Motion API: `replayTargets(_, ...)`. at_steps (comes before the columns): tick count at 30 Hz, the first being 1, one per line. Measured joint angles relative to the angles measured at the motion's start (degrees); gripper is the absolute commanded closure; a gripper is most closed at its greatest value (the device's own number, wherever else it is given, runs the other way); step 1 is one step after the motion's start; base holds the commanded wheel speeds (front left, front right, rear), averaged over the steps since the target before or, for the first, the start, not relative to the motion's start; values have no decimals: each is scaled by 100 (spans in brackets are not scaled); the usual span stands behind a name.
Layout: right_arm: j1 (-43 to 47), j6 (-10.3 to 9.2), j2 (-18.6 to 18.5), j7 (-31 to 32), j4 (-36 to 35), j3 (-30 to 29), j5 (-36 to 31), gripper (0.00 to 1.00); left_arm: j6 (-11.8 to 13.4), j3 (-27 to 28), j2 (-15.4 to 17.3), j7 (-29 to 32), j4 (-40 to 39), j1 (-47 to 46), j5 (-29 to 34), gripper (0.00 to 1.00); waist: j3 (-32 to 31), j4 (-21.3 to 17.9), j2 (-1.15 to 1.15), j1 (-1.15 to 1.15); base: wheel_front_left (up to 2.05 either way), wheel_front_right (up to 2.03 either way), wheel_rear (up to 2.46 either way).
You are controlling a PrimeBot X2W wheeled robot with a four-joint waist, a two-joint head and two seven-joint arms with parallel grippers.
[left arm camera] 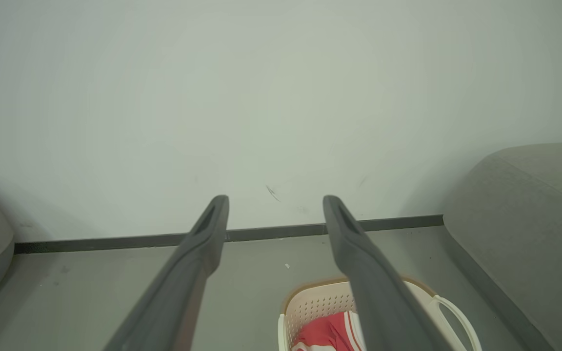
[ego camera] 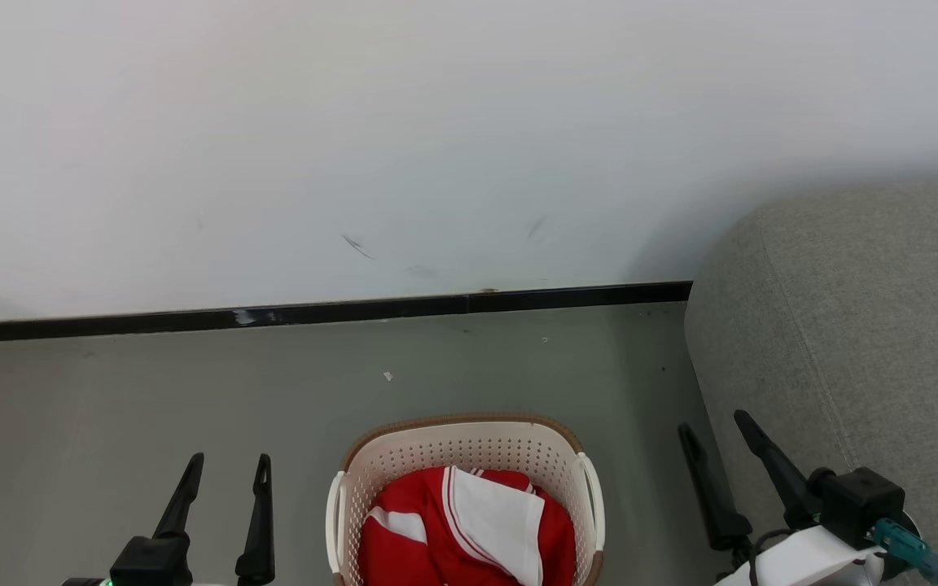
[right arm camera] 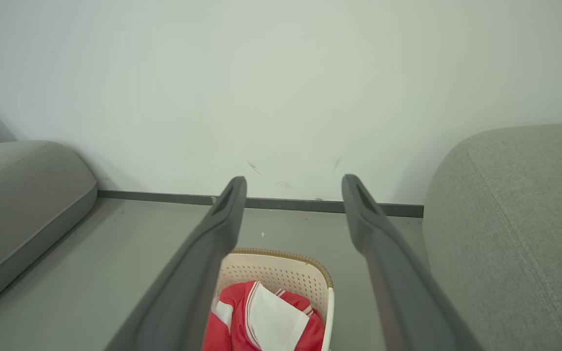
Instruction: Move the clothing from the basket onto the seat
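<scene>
Broadly, a pale wall (ego camera: 436,122) takes up the upper half of the head view, and a grey-green floor (ego camera: 151,391) runs below it. At the right stands the grey woven-fabric sofa (ego camera: 868,325), with a rounded edge and a stitched seam down its side; its surface is bare. In the right wrist view a second grey upholstered piece (right arm camera: 17,195) lies low at the far left. A dark baseboard (ego camera: 355,310) runs along the foot of the wall and stops at the sofa.

The oval cream laundry basket (ego camera: 469,448) stands on the floor, left of the sofa and apart from it, its perforated wall topped by a brown woven-look rim, with a pale handle at each side. Its near end is cut off by the bottom of the head view. Inside it lies the clothing (ego camera: 428,545): a bright red, rumpled garment with a large white panel edged in thin red-and-white stripes and a smaller white patch at the left.

The left gripper (ego camera: 230,460) hangs over the floor to the left of the basket, fingers parted and empty. The right gripper (ego camera: 712,422) hangs between basket and sofa, fingers likewise spread, holding nothing. A few dark scuffs mark the wall.
</scene>
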Motion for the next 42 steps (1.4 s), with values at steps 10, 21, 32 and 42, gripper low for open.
replayTargets(10, 44, 1, 1, 0, -69, -79, -3, 0, -68, -192, 58, 0, 248, -26, 152, 0, 157, -32, 0, 0, 0, 0, 0)
replayTargets(21, 98, 1, 5, -1, -369, -338, -16, 0, -374, -554, 253, -1, 722, -508, 457, 0, 455, -121, 0, 0, 0, 0, 0)
replayTargets(32, 66, 1, 9, -1, -609, -512, -18, 0, -711, -1055, 283, 41, 1351, -1317, 790, 0, 911, -264, 0, -1, 0, 0, 0)
replayTargets(42, -312, 1, 9, -2, -877, -552, -18, 0, -827, -1363, 291, 121, 1963, -2001, 1060, 0, 1455, -438, 0, -1, 0, 0, 0)
